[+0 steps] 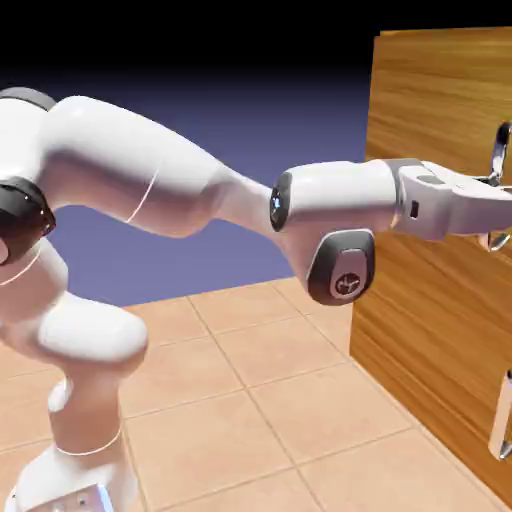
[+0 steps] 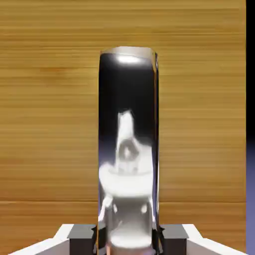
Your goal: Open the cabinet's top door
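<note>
Cabinet (image 1: pixel 430 310) doors of grained, orange-brown wood stood at the exterior view's right, and the top door (image 2: pixel 199 109) lay flat behind its curved silver handle (image 2: pixel 128 124). From where I stood, the white arm (image 1: pixel 140 165) reached across to it, well above the tiled floor (image 1: pixel 260 390). The gripper (image 2: pixel 128 244) had its 2 fingers closed on that bar, 1 on each side, near the middle of it. Shiny metal mirrored the white hand. Lower down, a 2nd handle (image 1: pixel 502 420) hung on the wood, apart from the arm.
</note>
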Motion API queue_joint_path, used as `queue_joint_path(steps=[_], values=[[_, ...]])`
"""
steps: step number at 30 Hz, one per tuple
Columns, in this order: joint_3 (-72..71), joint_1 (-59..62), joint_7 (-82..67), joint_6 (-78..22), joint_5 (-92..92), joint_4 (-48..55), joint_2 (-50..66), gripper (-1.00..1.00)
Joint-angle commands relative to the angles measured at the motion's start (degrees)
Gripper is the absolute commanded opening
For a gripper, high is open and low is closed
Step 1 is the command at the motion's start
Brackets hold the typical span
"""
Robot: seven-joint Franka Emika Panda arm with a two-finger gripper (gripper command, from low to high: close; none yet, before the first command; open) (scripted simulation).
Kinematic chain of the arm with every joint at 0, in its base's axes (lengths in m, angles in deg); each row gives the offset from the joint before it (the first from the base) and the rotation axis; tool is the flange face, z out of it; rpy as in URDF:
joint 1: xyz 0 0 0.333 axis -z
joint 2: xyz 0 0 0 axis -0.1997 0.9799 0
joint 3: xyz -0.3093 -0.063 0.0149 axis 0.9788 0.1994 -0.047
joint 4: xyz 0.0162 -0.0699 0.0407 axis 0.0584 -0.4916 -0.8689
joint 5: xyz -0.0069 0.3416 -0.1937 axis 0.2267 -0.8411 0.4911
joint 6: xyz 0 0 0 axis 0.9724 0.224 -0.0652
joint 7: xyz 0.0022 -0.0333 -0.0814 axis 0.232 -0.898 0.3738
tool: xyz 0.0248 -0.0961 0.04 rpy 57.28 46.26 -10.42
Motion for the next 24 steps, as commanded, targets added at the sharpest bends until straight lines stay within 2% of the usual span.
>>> queue_joint_path(steps=[1, 14, 24], values=[[-1.9, 2.0, -0.4, 0.3, -1.1, -1.0, 0.2, -1.00], [-28.7, 27.5, -8.0, 3.0, -18.7, -13.2, -2.7, -1.00], [-45.2, 48.2, 3.5, 3.6, -14.1, -17.4, -2.8, -1.00]])
